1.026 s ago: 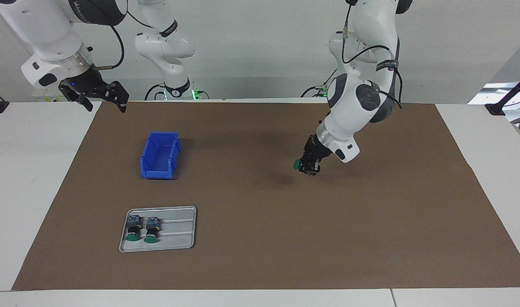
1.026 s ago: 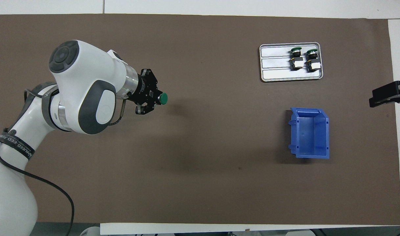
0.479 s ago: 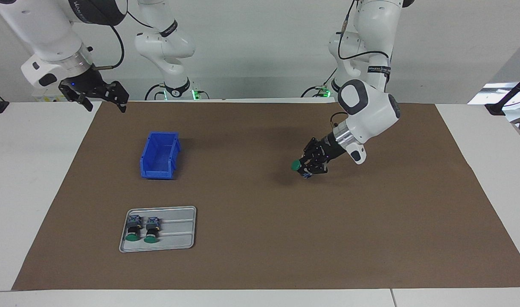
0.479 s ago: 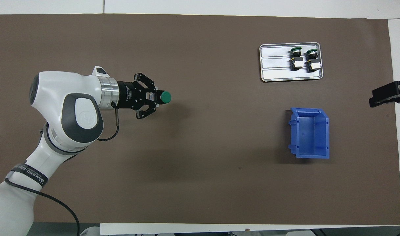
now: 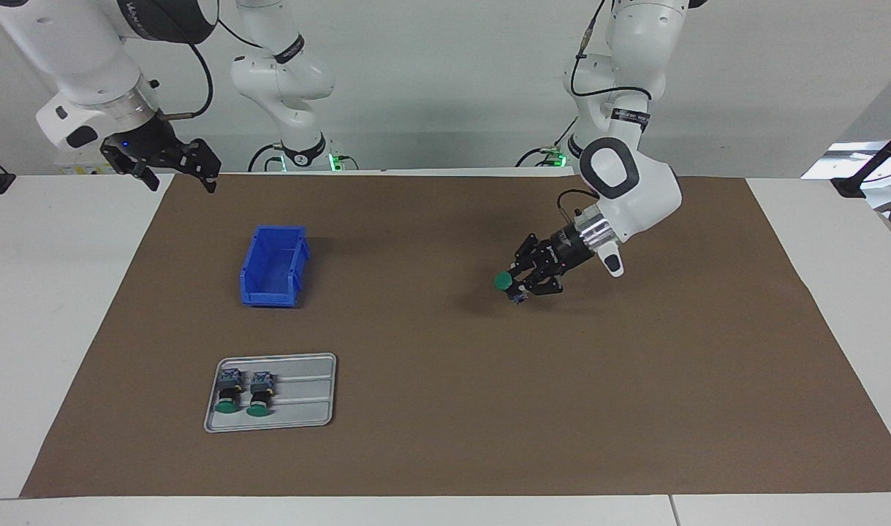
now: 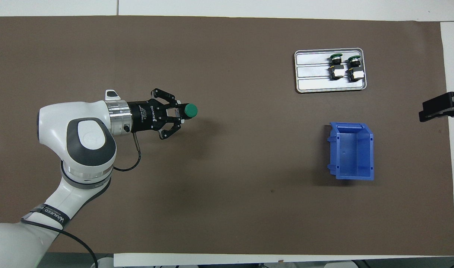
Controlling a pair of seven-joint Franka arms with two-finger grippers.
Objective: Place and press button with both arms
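My left gripper (image 5: 520,286) (image 6: 181,114) is shut on a green-capped button (image 5: 503,281) (image 6: 191,109), held well above the brown mat (image 5: 445,438) toward the left arm's end of the table, the cap pointing toward the right arm's end. Two more buttons (image 5: 228,394) (image 5: 259,394) (image 6: 336,65) (image 6: 353,66) lie side by side in the grey tray (image 5: 306,398) (image 6: 312,80). The right gripper (image 5: 175,174) (image 6: 433,111) waits open in the air over the mat's edge at the right arm's end, holding nothing.
An empty blue bin (image 5: 273,267) (image 6: 351,150) stands on the mat, nearer to the robots than the tray. White table (image 5: 50,292) borders the mat on both ends.
The left arm has lowered and its wrist has turned more level, carrying the button a little toward the right arm's end. The right arm has not moved.
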